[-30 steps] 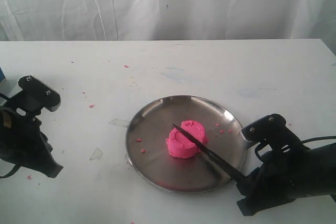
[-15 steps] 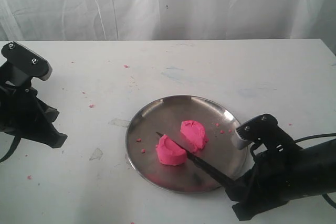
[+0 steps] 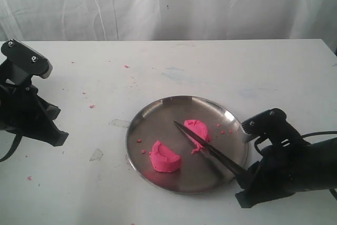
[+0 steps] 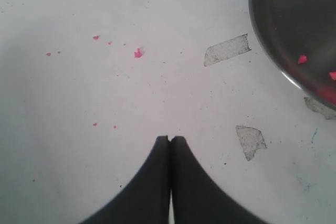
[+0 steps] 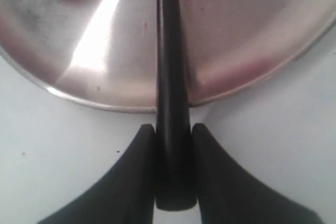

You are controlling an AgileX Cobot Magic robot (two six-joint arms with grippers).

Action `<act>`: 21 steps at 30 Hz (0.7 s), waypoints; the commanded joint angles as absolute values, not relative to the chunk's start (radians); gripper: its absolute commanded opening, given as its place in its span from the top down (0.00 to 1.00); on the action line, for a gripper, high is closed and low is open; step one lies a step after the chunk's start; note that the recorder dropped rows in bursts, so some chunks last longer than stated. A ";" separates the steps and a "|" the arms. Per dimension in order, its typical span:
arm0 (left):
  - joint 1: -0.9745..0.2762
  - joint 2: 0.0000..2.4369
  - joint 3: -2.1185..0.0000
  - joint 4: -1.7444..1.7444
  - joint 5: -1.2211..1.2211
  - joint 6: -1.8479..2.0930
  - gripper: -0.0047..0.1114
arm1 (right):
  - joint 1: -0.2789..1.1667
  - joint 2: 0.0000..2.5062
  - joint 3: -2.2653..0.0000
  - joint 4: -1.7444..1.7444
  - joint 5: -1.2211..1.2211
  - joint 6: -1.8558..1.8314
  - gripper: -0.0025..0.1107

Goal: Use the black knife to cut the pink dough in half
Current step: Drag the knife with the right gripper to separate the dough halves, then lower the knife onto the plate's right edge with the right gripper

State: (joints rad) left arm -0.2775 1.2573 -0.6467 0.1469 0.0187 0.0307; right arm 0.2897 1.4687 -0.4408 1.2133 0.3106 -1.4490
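The pink dough lies in two half-moon lumps on the steel plate (image 3: 152, 114): one half (image 3: 165, 157) at the plate's front left, the other (image 3: 198, 129) nearer the middle. The black knife (image 3: 208, 150) slants across the plate, its blade lying against the second half, with the gap between the halves to its left. My right gripper (image 3: 243, 176) is shut on the knife's handle (image 5: 173, 145) at the plate's front right rim. My left gripper (image 4: 170, 139) is shut and empty, over bare table left of the plate; in the exterior view its arm (image 3: 26, 104) stands at the far left.
Pink crumbs dot the plate (image 3: 140, 141) and the white table (image 3: 91, 106). Scuffed patches (image 4: 227, 50) mark the tabletop near the plate's left rim. A white curtain (image 3: 168, 3) backs the table's far edge.
The dough went from one puck to two halves. The front-left half has slid further left and forward. The knife blade has swung right, onto the other half. My left arm has risen and drawn back.
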 commanded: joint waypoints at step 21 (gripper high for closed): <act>-0.282 1.247 -0.640 0.138 0.023 0.014 0.96 | 0.291 1.358 -0.597 1.214 0.524 -1.338 0.98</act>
